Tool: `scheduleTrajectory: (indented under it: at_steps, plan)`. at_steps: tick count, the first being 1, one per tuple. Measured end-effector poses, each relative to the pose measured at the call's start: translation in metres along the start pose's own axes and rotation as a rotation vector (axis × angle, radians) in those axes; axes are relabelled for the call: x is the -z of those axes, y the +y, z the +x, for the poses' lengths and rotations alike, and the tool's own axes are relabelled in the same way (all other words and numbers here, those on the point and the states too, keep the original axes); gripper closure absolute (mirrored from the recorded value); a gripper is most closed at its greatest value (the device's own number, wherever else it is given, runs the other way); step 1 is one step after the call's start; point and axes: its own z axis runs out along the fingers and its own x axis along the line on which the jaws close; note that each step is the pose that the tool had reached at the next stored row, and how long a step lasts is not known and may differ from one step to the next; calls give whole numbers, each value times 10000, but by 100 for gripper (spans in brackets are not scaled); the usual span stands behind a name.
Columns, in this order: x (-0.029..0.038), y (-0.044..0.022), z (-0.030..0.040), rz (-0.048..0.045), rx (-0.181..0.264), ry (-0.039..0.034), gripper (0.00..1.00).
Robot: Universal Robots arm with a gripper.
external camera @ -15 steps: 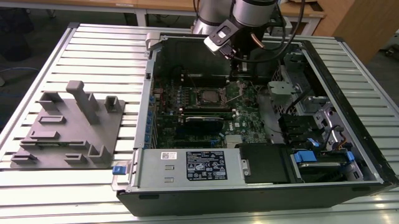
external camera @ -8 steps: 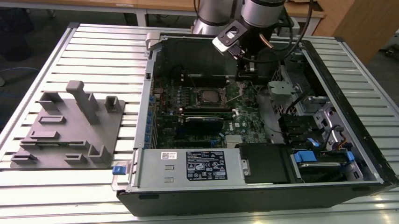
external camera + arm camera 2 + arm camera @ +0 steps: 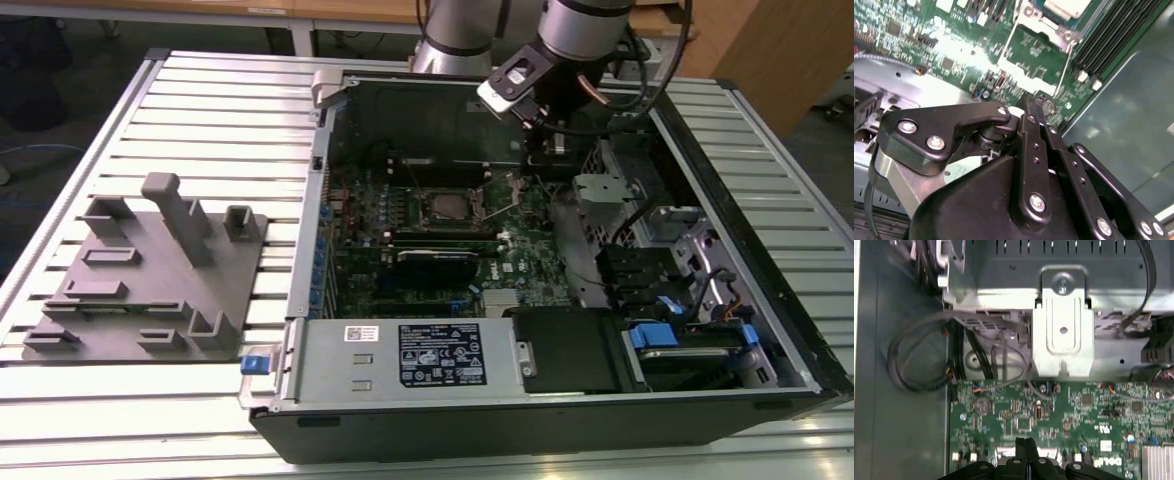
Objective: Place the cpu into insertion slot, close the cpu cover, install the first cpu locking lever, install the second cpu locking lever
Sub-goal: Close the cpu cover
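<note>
The insertion slot (image 3: 447, 208) sits in the middle of the green motherboard (image 3: 400, 270) inside the open case. The cpu (image 3: 1068, 6) lies in it, pale silver, with the cpu cover (image 3: 1046, 25) swung open. The cover's thin frame runs out from the socket's side and stands raised (image 3: 502, 213). My gripper (image 3: 1031, 105) is shut, nothing showing between its fingers, its tips low over the board right beside the cover's free end. The shut fingertips (image 3: 1025, 444) also show in the first wrist view, and the gripper (image 3: 537, 178) hangs to the exterior view's right of the socket.
A grey labelled power-supply box (image 3: 414, 355) fills the case's near side. Black memory slots (image 3: 447, 240) run beside the socket. A silver bracket (image 3: 1063, 335) and loose black cables (image 3: 919, 365) lie past the board's edge. A grey block fixture (image 3: 147, 270) stands on the slatted table.
</note>
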Motion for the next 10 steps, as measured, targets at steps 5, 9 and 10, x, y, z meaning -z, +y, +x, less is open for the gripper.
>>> scheduleTrajectory:
  at_steps: [5,9,10]
  plan:
    - [-27,93,3,1,1,0,89]
    - [-96,106,1,0,0,1,89]
    - [-114,107,0,0,-1,0,89]
